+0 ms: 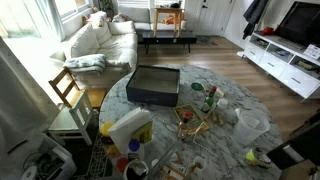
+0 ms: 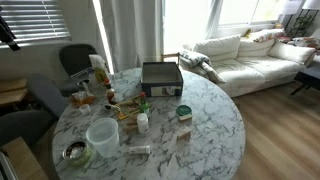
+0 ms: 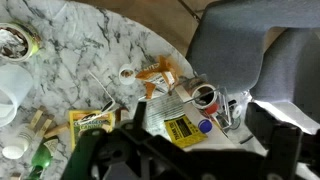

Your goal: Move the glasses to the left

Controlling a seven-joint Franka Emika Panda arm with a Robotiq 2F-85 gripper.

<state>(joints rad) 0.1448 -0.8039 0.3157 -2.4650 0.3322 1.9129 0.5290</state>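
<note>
The glasses (image 3: 232,112) look like a thin white-framed pair on the table in the wrist view, beside a yellow packet; they are small and blurred. I cannot pick them out in either exterior view. My gripper (image 3: 185,160) shows in the wrist view, its two dark fingers spread wide at the lower left and lower right. It is open and empty, hanging above a white jug with a yellow label (image 3: 172,122) and a blue cap (image 3: 205,127), apart from the glasses.
The round marble table (image 2: 215,120) carries a dark box (image 2: 161,77), a white jug (image 1: 130,126), a metal bowl (image 2: 73,152), bottles and small jars. A grey chair (image 3: 250,45) stands at the table edge. A white sofa (image 2: 250,55) is beyond.
</note>
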